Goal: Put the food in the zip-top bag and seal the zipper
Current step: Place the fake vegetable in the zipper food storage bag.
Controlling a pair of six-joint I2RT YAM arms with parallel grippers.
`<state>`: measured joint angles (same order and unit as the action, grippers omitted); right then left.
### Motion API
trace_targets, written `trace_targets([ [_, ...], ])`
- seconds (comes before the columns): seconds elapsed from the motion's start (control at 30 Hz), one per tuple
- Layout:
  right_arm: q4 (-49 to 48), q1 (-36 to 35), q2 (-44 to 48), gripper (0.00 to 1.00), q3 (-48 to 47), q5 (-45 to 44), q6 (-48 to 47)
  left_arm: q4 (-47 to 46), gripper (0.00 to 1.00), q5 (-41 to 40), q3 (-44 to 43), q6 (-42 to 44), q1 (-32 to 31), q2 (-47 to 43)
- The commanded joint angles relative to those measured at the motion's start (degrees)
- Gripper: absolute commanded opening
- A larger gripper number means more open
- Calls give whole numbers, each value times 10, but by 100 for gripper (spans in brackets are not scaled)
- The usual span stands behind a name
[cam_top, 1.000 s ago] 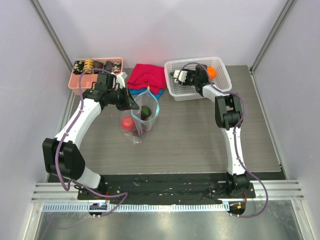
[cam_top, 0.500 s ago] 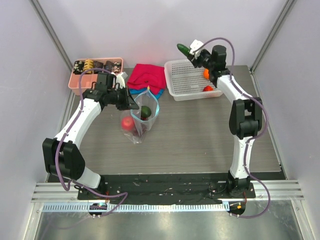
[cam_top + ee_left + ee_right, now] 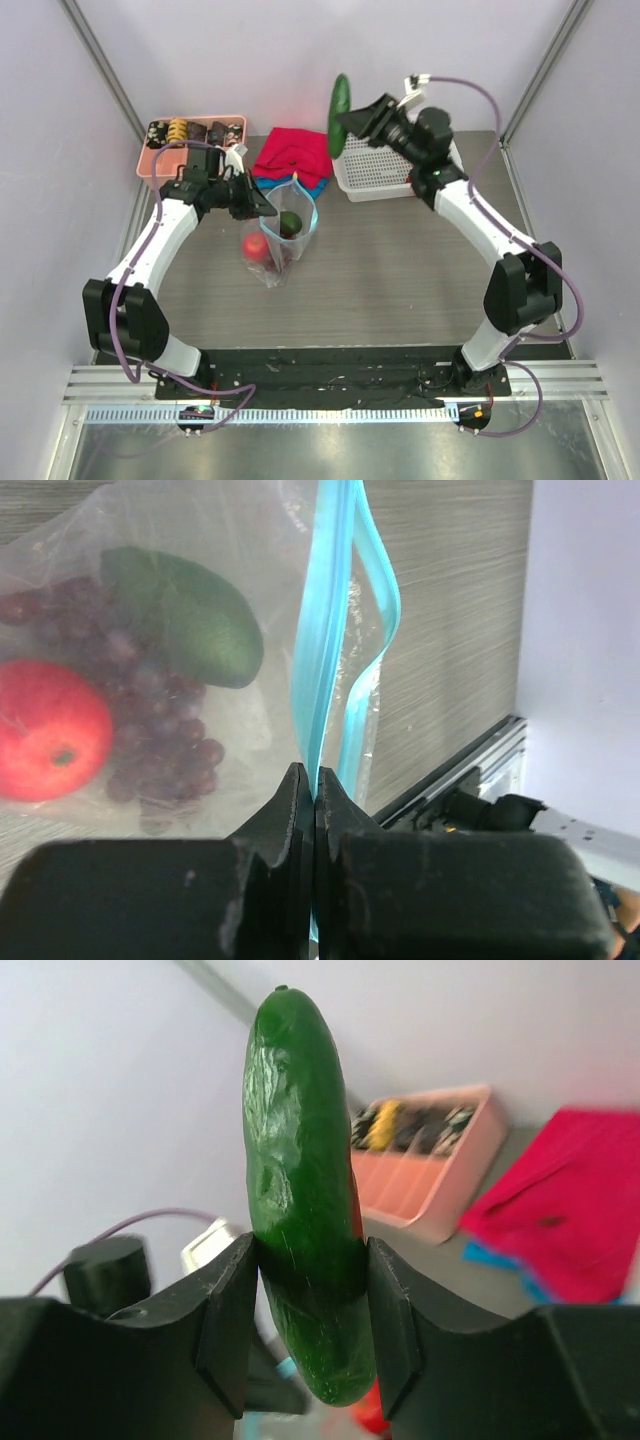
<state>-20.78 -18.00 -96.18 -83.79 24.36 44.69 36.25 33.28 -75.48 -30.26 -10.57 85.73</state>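
The clear zip-top bag point(image 3: 278, 240) lies mid-table with its mouth held up. My left gripper point(image 3: 266, 208) is shut on the blue zipper point(image 3: 322, 670) at one side of the mouth. Inside the bag sit a red tomato point(image 3: 48, 730), a dark grape bunch point(image 3: 150, 730) and a green avocado-like piece point(image 3: 190, 615). My right gripper point(image 3: 345, 118) is raised above the table's back, shut on a green cucumber point(image 3: 300, 1190) that stands upright between its fingers point(image 3: 232, 1320). The cucumber point(image 3: 341, 98) shows above the basket's left end.
A white mesh basket point(image 3: 372, 172) stands at the back right, partly hidden by the right arm. A pink divided tray point(image 3: 190, 135) of rolled-up socks is at the back left. A red cloth over a blue one point(image 3: 292, 152) lies between them.
The right gripper has lifted the cucumber out of the basket and swung it up and to the left. The left gripper and bag have stayed put.
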Motion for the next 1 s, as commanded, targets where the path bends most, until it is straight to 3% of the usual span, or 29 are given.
trace_targets([
  [0.0, 32, -95, 42, 1, 43, -112, 109, -46, 0, 31, 2, -29, 5, -24],
  [0.33, 170, -197, 46, 1, 107, -215, 213, -75, 0, 42, 15, -75, 17, -29],
  [0.67, 101, -272, 19, 1, 144, -338, 155, -93, 0, 46, 24, -88, 19, -28],
  [0.8, 117, -274, -1, 1, 141, -313, 183, -93, 0, 47, 23, -86, 20, -29],
  [0.97, 113, -274, -31, 1, 126, -145, 199, -87, 0, 47, 23, -78, 20, -30],
])
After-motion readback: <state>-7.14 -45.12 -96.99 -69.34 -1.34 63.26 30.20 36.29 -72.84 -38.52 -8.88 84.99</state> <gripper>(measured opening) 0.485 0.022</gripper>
